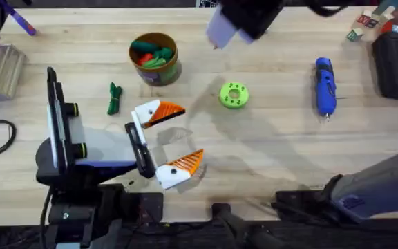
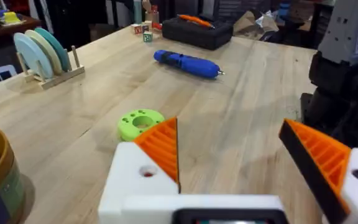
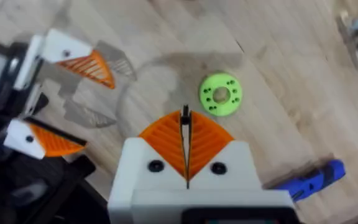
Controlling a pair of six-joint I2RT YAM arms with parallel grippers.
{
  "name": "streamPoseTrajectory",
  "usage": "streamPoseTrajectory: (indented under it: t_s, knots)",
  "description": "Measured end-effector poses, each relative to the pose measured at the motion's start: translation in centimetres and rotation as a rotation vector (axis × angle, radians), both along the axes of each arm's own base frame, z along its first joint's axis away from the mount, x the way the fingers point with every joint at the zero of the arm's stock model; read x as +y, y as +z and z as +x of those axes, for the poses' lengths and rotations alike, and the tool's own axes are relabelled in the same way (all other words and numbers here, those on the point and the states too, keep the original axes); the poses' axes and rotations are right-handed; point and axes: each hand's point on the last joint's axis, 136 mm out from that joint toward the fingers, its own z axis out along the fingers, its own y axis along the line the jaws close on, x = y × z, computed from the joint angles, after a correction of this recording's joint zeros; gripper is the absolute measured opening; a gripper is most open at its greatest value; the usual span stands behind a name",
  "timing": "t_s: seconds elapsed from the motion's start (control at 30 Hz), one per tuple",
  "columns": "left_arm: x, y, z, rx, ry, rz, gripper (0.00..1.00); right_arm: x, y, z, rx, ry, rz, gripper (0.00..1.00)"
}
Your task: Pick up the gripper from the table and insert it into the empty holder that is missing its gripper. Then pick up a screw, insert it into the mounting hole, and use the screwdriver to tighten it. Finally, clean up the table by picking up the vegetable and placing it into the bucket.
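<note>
Both orange fingers sit on their white mounts, and only the left arm is empty-handed.

The left gripper lies low over the worktop, jaws spread wide. The right gripper hangs above, its pads pressed together on a small dark screw. The screwdriver lies well right of the lime-green disc, long axis running away from the arm bases, silver tip pointing back toward them. The vegetable lies left of the disc, just beside the bucket.

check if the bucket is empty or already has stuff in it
Not empty. In the overhead view the bucket already holds green and red-orange pieces, while the vegetable lies on the table beside it.
</note>
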Motion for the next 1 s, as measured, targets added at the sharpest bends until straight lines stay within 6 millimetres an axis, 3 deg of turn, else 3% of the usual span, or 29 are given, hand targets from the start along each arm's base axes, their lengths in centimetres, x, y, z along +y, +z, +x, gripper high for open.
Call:
streamPoseTrajectory:
  t_s: [0.2,0.4,1.0]
  knots:
    - [0.0,0.0,0.0,0.0,0.0,0.0,0.986,3.5,0.4,-2.8,-0.047,0.191,0.004,0.007]
    - [0.0,0.0,0.0,0.0,0.0,0.0,0.986,5.3,0.5,-4.2,-0.078,0.314,-0.006,0.007]
    - [0.0,0.0,0.0,0.0,0.0,0.0,0.987,9.7,-3.0,-6.0,-0.088,0.611,-0.105,0.007]
